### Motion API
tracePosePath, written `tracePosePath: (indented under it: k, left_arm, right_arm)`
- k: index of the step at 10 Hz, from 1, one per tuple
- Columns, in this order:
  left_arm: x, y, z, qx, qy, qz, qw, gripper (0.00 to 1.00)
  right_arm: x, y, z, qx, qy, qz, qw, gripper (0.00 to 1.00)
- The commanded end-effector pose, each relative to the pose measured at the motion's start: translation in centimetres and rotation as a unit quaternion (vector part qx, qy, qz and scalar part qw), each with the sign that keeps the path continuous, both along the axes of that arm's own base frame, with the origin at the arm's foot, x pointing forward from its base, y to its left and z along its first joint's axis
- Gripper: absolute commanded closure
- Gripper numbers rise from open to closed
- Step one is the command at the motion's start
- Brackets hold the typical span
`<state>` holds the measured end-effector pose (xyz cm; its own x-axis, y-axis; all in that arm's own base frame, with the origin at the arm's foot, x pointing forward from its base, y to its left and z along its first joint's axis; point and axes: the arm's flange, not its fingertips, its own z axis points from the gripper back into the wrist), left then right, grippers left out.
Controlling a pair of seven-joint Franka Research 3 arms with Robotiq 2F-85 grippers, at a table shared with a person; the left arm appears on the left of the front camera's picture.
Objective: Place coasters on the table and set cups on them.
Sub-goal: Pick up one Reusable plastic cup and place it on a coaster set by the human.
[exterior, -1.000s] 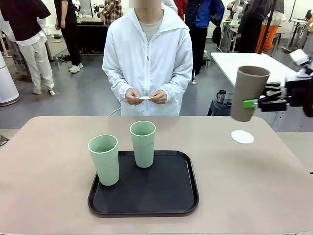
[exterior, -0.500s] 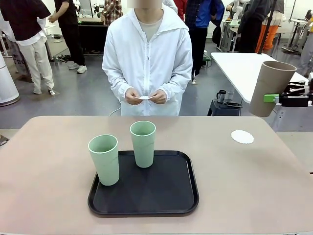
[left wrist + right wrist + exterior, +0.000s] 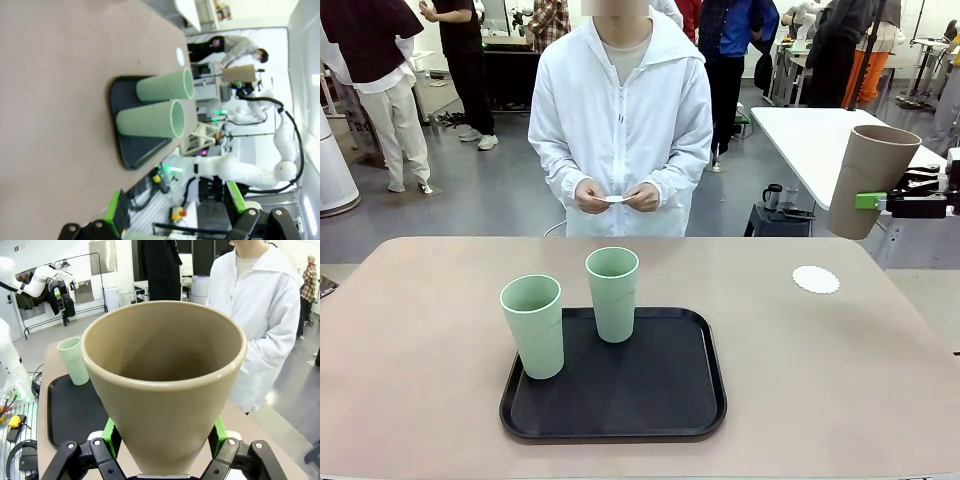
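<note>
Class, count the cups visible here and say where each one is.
3. The left green cup stands at the tray's left edge, the far green cup near its far edge, and the brown cup is held tilted in the air by the right gripper. None seems hidden.

The front view shows one brown cup [image 3: 868, 180] at upper right and two pale green ones, the left green cup [image 3: 532, 325] and the centre green cup [image 3: 612, 293], mid-frame, making three in all. One coaster [image 3: 816, 280] lies right of centre. One black tray [image 3: 660, 395] sits at lower centre.
</note>
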<state>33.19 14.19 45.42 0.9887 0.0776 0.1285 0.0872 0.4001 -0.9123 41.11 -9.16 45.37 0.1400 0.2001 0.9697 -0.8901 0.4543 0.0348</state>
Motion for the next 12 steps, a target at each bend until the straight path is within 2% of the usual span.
tracePosePath:
  k: [1,2,3,6,9,12]
  left_arm:
    - [0.0,-0.1,0.1,-0.006,-0.004,0.001,1.000,0.00]
    - [0.0,-0.1,0.1,-0.006,-0.004,0.001,1.000,0.00]
    - [0.0,-0.1,0.1,-0.006,-0.004,0.001,1.000,0.00]
    - [0.0,-0.1,0.1,-0.006,-0.004,0.001,1.000,0.00]
    - [0.0,-0.1,0.1,-0.006,-0.004,0.001,1.000,0.00]
    - [0.0,-0.1,0.1,-0.006,-0.004,0.001,1.000,0.00]
  right_arm:
    - [0.0,0.0,0.0,0.000,0.000,0.000,1.000,0.17]
    - [4.1,-1.1,-1.1,0.000,0.019,-0.009,1.000,0.17]
    - [6.7,-2.2,-1.9,0.005,0.014,-0.017,1.000,0.17]
    - [11.9,-4.0,-6.0,0.005,0.005,-0.024,1.000,0.17]
    - [13.7,-4.3,-10.6,-0.020,0.002,-0.009,1.000,0.17]
    - [14.2,-5.5,-13.4,-0.020,0.008,0.002,1.000,0.17]
